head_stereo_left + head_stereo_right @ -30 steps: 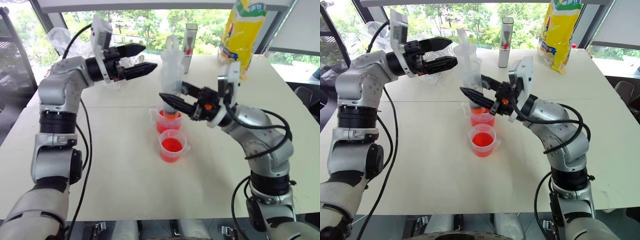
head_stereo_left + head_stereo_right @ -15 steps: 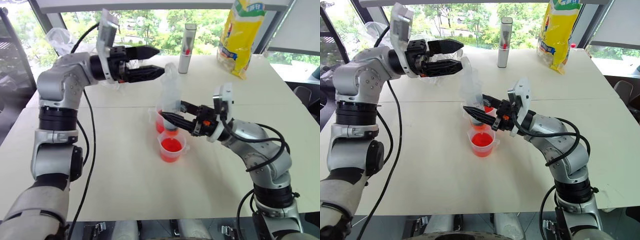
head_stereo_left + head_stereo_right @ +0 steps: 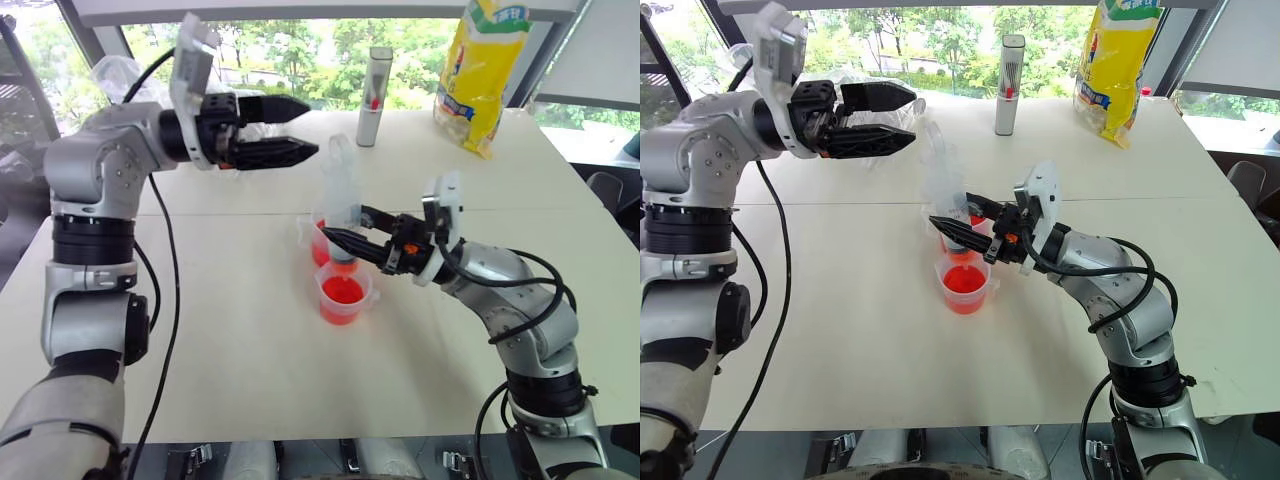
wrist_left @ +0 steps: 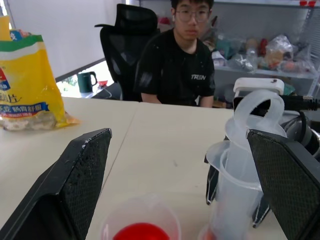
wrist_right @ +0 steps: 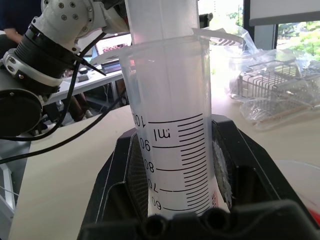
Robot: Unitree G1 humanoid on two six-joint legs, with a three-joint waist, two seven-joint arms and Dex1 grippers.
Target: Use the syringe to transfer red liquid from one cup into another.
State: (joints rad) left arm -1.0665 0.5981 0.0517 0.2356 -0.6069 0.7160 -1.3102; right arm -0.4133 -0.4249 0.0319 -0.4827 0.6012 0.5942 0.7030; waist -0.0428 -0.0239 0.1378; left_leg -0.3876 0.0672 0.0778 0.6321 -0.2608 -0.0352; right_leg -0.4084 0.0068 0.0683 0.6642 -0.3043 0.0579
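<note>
The clear syringe (image 3: 339,196) stands upright over the two cups, its white plunger ring on top. My right gripper (image 3: 343,241) is shut on the low part of its barrel, and the printed scale shows close up on the syringe (image 5: 170,145). Red liquid fills the near cup (image 3: 344,291) and the far cup (image 3: 318,243). The syringe's tip sits low at the near cup's back rim, just below my fingers. My left gripper (image 3: 310,127) hangs open, level, above and to the left of the plunger, holding nothing. Its fingers (image 4: 80,185) frame the syringe (image 4: 240,185).
A grey upright cylinder (image 3: 377,95) with a red mark and a yellow bag (image 3: 482,70) stand at the back of the white table (image 3: 250,360). Crumpled clear plastic (image 3: 118,74) lies at the back left. A person (image 4: 180,70) sits across the table.
My right gripper has sunk with the syringe, bringing it down to the cups. My open left gripper has turned more level and drawn slightly back.
</note>
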